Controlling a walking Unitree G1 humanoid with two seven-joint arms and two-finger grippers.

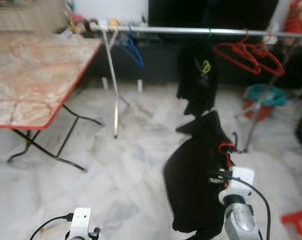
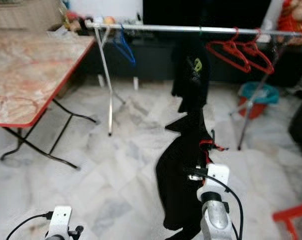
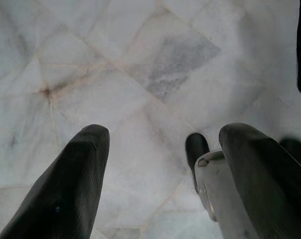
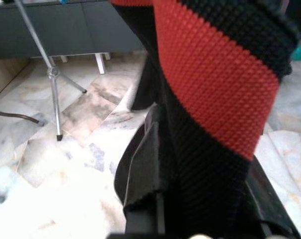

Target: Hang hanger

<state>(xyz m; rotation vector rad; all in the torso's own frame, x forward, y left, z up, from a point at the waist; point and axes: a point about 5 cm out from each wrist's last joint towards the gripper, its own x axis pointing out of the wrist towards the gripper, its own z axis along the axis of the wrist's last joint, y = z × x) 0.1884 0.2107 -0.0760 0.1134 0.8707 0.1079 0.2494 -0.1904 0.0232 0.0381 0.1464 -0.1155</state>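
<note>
A black garment [image 1: 196, 185] on a black hanger [image 1: 226, 148] hangs from my right gripper [image 4: 205, 209], which is shut on it at the lower right. Up close in the right wrist view, red and black knit fabric [image 4: 215, 84] lies between the fingers. Ahead stands a clothes rack with a silver rail [image 1: 191, 31]. On it hang a black shirt [image 1: 197, 80], two empty red hangers [image 1: 241, 55] and a blue hanger [image 1: 133, 50]. My left gripper [image 3: 160, 164] is open, low at the left, pointing at the marble floor.
A folding table [image 1: 36, 75] with a red rim stands at the left, its black legs reaching onto the floor. The rack's left leg [image 1: 113, 95] comes down beside it. A red bin with a teal liner [image 1: 265, 95] sits under the rack's right end. A red stool [image 1: 297, 219] is at the lower right.
</note>
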